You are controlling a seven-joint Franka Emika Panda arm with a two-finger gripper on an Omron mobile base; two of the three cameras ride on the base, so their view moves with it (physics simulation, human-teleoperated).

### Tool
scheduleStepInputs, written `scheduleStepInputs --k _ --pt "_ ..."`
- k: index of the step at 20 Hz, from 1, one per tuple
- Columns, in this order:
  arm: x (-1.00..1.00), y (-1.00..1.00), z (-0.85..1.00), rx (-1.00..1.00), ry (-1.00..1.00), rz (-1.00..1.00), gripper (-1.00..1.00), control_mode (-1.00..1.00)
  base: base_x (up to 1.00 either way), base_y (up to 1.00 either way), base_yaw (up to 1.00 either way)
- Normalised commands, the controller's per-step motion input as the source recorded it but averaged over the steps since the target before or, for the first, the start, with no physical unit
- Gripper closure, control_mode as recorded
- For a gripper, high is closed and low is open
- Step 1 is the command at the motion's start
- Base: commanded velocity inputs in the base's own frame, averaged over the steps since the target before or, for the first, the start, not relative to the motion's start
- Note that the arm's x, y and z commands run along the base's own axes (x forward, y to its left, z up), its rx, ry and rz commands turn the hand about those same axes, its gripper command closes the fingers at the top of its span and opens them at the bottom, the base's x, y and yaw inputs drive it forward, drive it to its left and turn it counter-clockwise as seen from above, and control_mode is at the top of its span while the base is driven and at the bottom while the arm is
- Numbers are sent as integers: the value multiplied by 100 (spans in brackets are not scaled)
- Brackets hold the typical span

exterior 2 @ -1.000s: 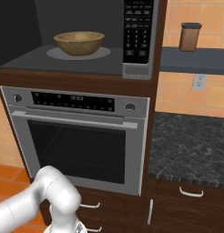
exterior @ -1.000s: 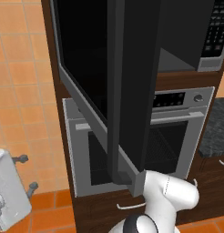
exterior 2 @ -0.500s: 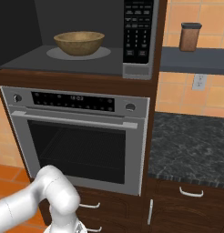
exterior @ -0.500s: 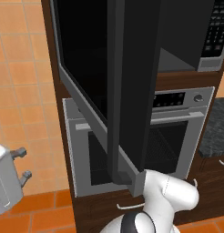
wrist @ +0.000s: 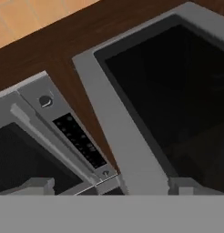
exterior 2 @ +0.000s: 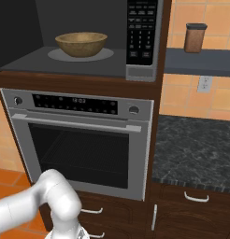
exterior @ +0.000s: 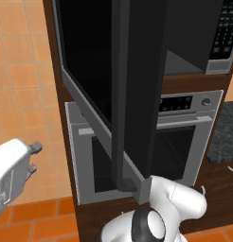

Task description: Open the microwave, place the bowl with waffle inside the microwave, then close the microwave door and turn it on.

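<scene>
The microwave (exterior 2: 144,71) stands open, and its keypad (exterior: 226,34) is on its right side. Inside, the tan bowl (exterior 2: 82,43) rests on the round turntable; the waffle is hidden below the bowl's rim. The microwave door (exterior: 137,85) is swung far out, a black glass panel with a grey lower rim (wrist: 127,141). My gripper (exterior: 35,158) hangs open to the left of the door, below its lower edge, with nothing between its fingers. In the hand view the gripper (wrist: 113,185) faces the door's glass (wrist: 177,82) from underneath.
Below the microwave sits a steel oven (exterior 2: 79,140) with two knobs and a bar handle (exterior: 184,124). A dark granite counter (exterior 2: 196,149) lies to the right, with a brown jar (exterior 2: 194,37) on the shelf above it. An orange tiled wall (exterior: 19,71) is at the left.
My hand has risen a little at the left of the door and turned towards it. The door, bowl and base have not moved.
</scene>
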Motion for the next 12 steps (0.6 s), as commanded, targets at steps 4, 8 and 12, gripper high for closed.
scheduleStepInputs --k 4,8,12 --pt "-2 -29 38 22 -11 0 -100 -100 0 0 0" --pt "0 -51 18 19 -19 0 -100 -100 0 0 0" --pt "0 -73 6 21 -26 0 -100 -100 0 0 0"
